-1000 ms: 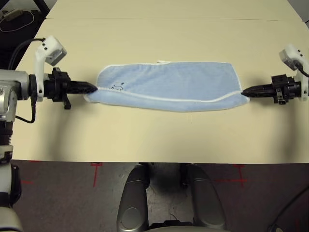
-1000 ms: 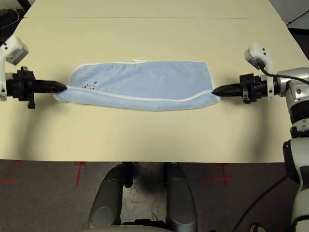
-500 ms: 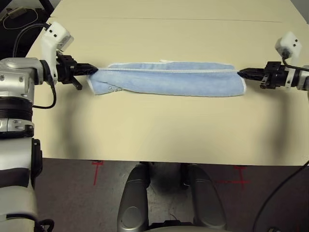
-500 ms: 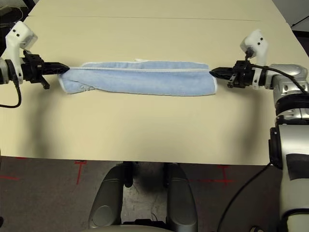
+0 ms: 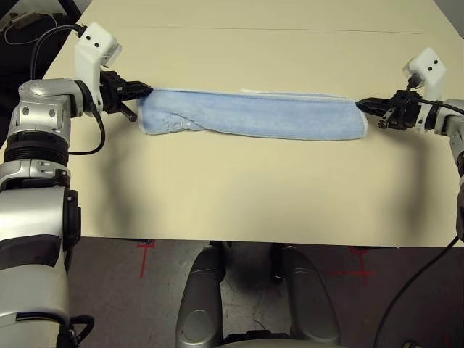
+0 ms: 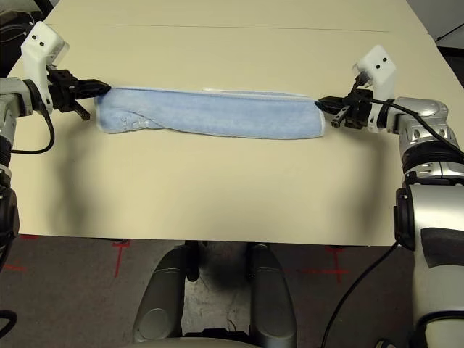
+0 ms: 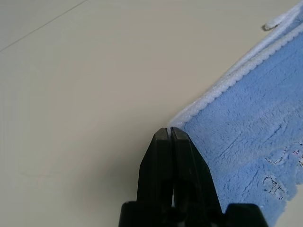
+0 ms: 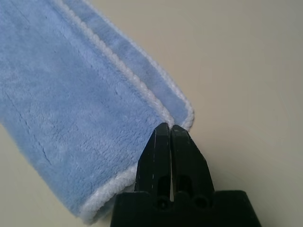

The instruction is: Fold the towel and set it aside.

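No text, label, brand, number or sign is readable in any view; the stitched mark on the towel (image 5: 275, 118), at its left end in the left eye view, is too small to make out.

2 head eyes: forward-down, farther, shared tabletop (image 5: 239, 196) | 2 wrists: close, along fingers

The towel (image 5: 254, 116) is light blue with white edging and small dark embroidery (image 7: 273, 185) near its left end. The surface (image 5: 239, 188) is plain pale cream; the floor (image 5: 152, 290), grey with red marks (image 5: 146, 254).
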